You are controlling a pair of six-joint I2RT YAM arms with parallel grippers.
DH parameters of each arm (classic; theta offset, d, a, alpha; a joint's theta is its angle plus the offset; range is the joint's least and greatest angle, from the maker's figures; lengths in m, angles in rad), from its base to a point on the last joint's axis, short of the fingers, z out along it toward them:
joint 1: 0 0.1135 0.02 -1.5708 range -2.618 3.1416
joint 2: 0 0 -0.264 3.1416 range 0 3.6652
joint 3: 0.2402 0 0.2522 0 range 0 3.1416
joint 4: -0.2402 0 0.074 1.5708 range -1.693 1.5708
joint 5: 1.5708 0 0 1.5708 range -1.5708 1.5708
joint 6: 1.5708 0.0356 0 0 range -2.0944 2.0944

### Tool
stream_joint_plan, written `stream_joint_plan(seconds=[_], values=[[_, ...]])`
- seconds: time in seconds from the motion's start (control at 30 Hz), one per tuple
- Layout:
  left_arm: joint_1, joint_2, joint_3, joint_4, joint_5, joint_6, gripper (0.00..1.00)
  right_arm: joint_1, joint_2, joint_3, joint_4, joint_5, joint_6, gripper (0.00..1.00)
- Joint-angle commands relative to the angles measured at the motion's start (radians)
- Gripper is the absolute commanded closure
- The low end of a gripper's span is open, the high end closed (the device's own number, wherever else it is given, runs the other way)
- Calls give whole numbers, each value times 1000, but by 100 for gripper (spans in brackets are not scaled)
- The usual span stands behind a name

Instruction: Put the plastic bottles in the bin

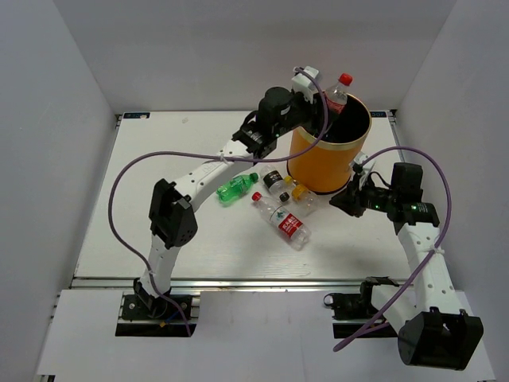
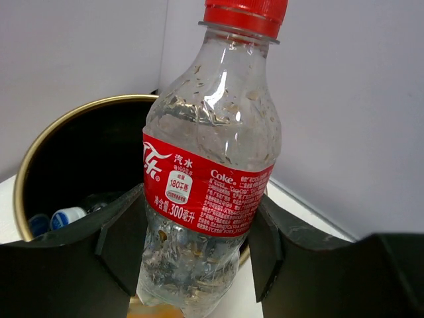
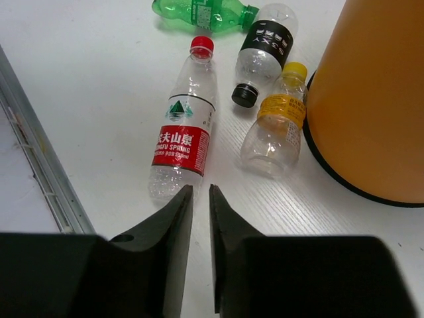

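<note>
Snugly around Coke bottle (image 2: pixel 209 172): left pincer (image 2: pixel 196 246).

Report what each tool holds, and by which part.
Left tool grips the Coke bottle at its labelled middle. Right tool holds nothing.

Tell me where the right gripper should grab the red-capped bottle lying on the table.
Across the red-labelled middle of the red-capped bottle, coming down from above. It lies flat on its side, with bare table showing on both sides there.
</note>
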Motion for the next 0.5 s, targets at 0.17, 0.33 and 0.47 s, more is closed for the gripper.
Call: stream_joint_plan(seconds=[0.17, 0.33, 0.47], values=[[-4, 117, 153, 79, -108, -65, 13, -2, -5, 13, -13, -22, -17, 57], [-4, 84, 162, 24, -162, -55, 0, 8, 23, 10, -16, -19, -24, 43], [6, -77, 78, -51, -200, 24, 0, 86, 73, 28, -15, 47, -7, 40]])
